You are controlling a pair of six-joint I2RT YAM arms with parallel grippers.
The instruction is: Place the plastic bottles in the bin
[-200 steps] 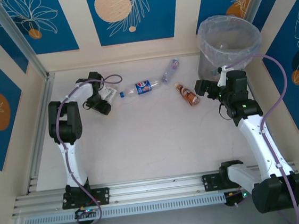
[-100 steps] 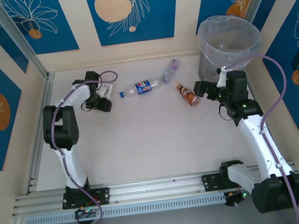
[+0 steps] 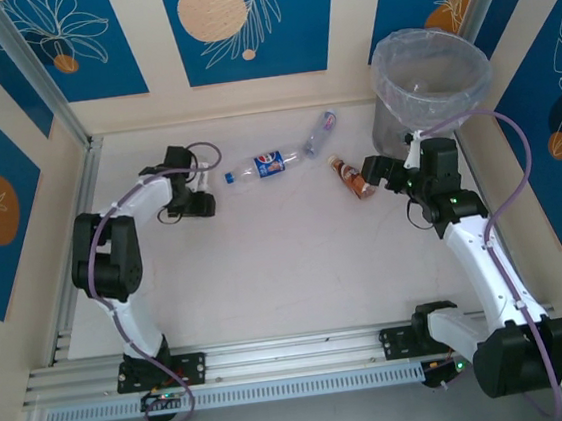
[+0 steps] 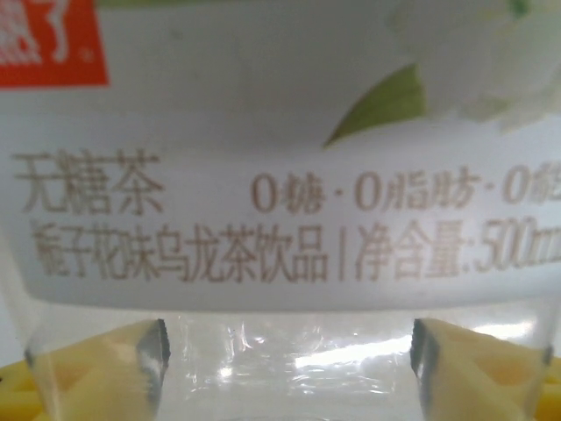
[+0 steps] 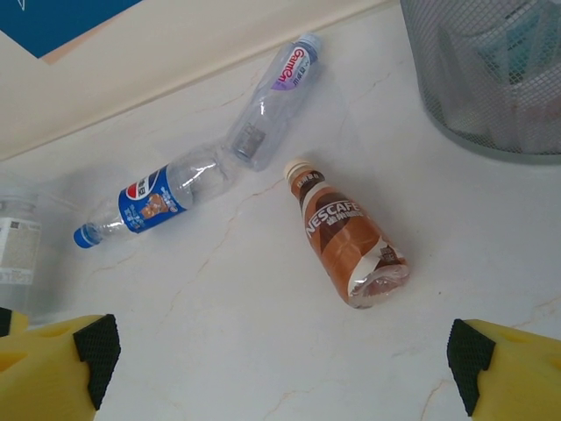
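Observation:
A clear bottle with a white tea label (image 4: 263, 175) sits close in front of the left wrist camera. My left gripper (image 4: 285, 351) is shut on its clear lower body, one yellow finger (image 4: 131, 351) on each side; from above this gripper (image 3: 199, 199) is at the table's left. A brown Nescafe bottle (image 5: 346, 237) lies on its side just ahead of my open right gripper (image 5: 280, 360), which holds nothing and hovers beside that bottle (image 3: 358, 177). A blue-labelled Pepsi bottle (image 3: 266, 164) and a clear purple-labelled bottle (image 3: 320, 131) lie further back. The bin (image 3: 398, 123) stands at the back right.
The grey mesh wall of the bin (image 5: 491, 79) rises right of the brown bottle, with bottles inside it. A cream back wall (image 3: 249, 98) and side panels enclose the marble table (image 3: 287, 270). A metal rail (image 3: 276, 357) runs along the near edge.
The left arm's elbow has swung left and lower while its gripper kept hold of the bottle. The right gripper has moved left, closer to the brown bottle.

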